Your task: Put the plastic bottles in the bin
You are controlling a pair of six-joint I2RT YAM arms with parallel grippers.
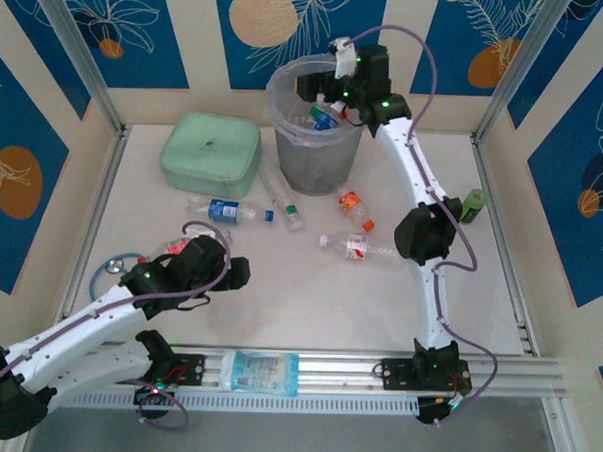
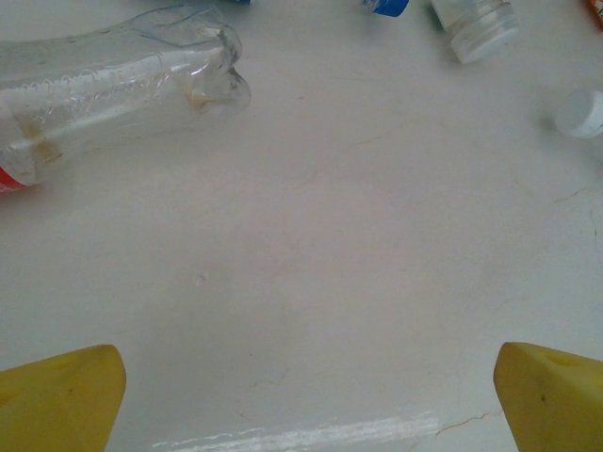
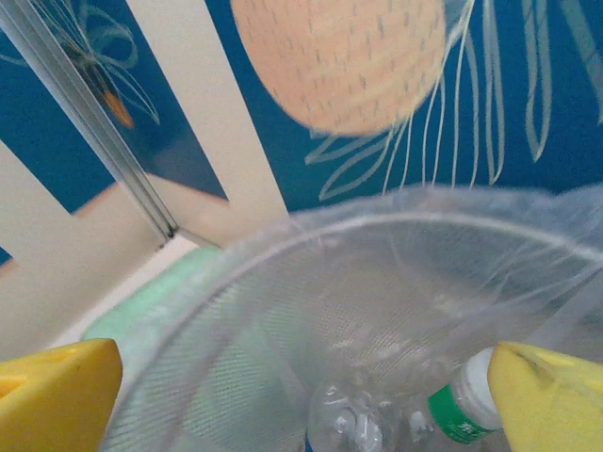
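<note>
Both sets of yellow fingers stand wide apart with nothing between them. Nearest me, the left fingers (image 2: 57, 400) hang low over the bare white tabletop (image 2: 330, 282). A clear plastic bottle with a red label (image 2: 113, 85) lies on its side ahead of them and off to the left, not touching.

Farther out, four more lie loose on the tabletop: a clear bottle with a red-and-white label (image 1: 359, 247), a blue-labelled clear bottle (image 1: 227, 211), a small orange-labelled bottle (image 1: 354, 208) and a clear bottle with a green label (image 1: 286, 200). At the right edge stands a small dark-green can (image 1: 473, 203), which I will leave alone.

At the back, beside the flat mint-green zip case (image 1: 211, 154), is the tall translucent grey bin (image 1: 315, 152). The right fingers (image 3: 551, 395) hang over its mouth, above a green-labelled bottle (image 3: 462, 410) lying inside the liner.

I judge the right arm to be at the release end of a drop, with the task roughly half done. Next, the left fingers need to shift left, straddle the red-labelled bottle's body and close. The right arm must lift clear of the rim before reaching back.
</note>
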